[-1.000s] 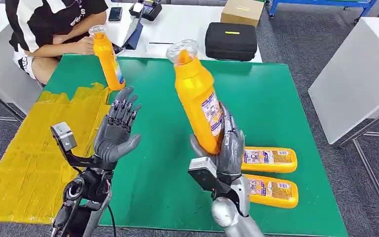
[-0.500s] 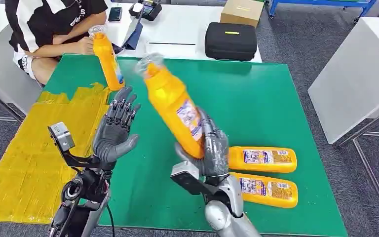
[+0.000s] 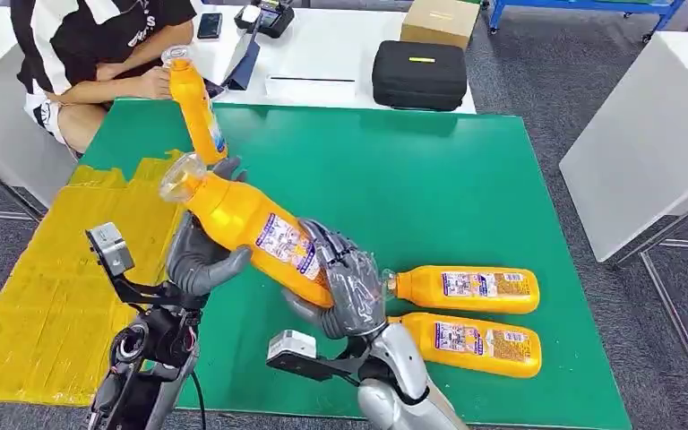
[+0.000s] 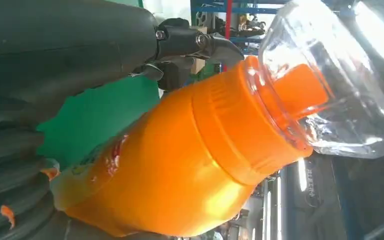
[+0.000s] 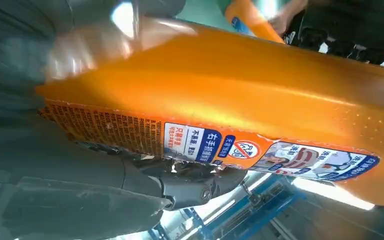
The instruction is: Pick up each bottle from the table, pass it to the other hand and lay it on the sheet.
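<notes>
Orange bottle (image 3: 255,235): tilted steeply, its clear cap toward the robot's left, above the green table (image 3: 466,179), its lower body in the right hand, its upper body against the left palm.
Right hand (image 3: 345,287): fingers wrapped around the labelled lower half of the bottle.
Left hand (image 3: 199,255): palm up behind the bottle's shoulder, fingers raised and apart, thumb (image 3: 226,262) beneath; not closed on it.
Spare bottles: two lie side by side on the table, the far one (image 3: 468,289) and the near one (image 3: 468,342), just right of the right hand.
Yellow sheet (image 3: 49,287): spread over the table's left edge.
Person (image 3: 90,45): seated at the far left corner, holding another orange bottle (image 3: 195,106) upright.
</notes>
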Robot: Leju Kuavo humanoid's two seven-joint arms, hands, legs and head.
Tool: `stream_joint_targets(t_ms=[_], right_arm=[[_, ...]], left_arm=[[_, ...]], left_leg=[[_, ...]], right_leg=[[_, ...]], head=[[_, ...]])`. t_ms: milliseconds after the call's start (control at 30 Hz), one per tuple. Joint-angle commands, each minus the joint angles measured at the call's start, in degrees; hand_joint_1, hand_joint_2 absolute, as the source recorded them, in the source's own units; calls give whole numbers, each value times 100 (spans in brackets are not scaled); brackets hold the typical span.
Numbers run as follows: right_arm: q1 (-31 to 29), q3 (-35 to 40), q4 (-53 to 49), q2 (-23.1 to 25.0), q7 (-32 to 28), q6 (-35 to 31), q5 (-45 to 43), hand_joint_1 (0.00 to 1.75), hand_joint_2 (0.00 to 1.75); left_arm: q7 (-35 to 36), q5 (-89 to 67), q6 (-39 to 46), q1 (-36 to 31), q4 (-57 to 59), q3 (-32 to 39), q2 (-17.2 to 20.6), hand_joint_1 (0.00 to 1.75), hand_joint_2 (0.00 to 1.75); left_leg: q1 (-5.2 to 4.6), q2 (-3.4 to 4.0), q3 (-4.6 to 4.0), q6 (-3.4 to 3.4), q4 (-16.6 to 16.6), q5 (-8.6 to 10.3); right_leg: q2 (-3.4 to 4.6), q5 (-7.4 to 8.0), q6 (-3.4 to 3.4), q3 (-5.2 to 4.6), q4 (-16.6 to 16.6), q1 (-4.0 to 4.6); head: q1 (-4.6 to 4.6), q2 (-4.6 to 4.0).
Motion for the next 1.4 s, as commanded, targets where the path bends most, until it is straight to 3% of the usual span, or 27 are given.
stream_joint_targets(t_ms=[33, 267, 600, 833, 867, 900, 933, 967, 1400], right_arm=[[-387, 248, 443, -192, 57, -50, 103, 175, 175], [-433, 433, 567, -281, 604, -556, 1165, 175, 175], [-378, 443, 539, -269, 607, -435, 1189, 175, 175], [-343, 419, 448, -281, 559, -365, 1161, 175, 175], [-316, 397, 405, -281, 534, -337, 1143, 175, 175], [-299, 383, 384, -278, 526, -336, 1123, 175, 175], [-275, 362, 353, -283, 500, -319, 1084, 175, 175], [-268, 359, 348, -286, 493, -316, 1079, 175, 175], [-229, 334, 316, -273, 425, -257, 1045, 175, 175]], left_arm=[[57, 28, -119, -128, 66, 64, 154, 0, 175], [73, 36, -128, -185, 169, 4, 187, 0, 175], [60, 56, -108, -172, 144, 12, 187, 0, 175], [45, 76, -110, -178, 152, 2, 191, 0, 175], [38, 84, -106, -177, 162, -2, 187, 10, 175], [36, 91, -112, -176, 170, -4, 184, 68, 175], [32, 95, -109, -178, 195, -12, 180, 157, 175], [30, 98, -114, -180, 205, -17, 180, 173, 175], [5, 124, -106, -196, 271, -19, 173, 175, 175]], left_leg=[[1, 7, 37, 5, 2, -18], [2, 0, 15, 2, -2, -5], [3, -2, 45, 6, 3, -21], [1, -2, 19, 3, -2, -7], [2, -3, 27, 3, 1, -12], [3, -6, 39, 4, 4, -18], [2, -6, 27, 4, 2, -12], [1, -5, 14, 3, -2, -5], [2, -9, 30, 4, 0, -12]], right_leg=[[15, -12, -38, 31, 2, 5], [4, -2, -20, 14, -3, 3], [8, -17, -45, 41, 2, 7], [3, -5, -25, 17, -2, 3], [3, -10, -33, 25, 1, 6], [3, -16, -43, 37, 4, 7], [1, -10, -32, 25, 1, 5], [-1, -4, -22, 13, -2, 3], [-2, -12, -34, 28, -1, 6]], head=[[-2, 0], [0, 0], [0, 0], [0, 0], [0, 0], [0, 0], [0, 0], [0, 0], [0, 0]])
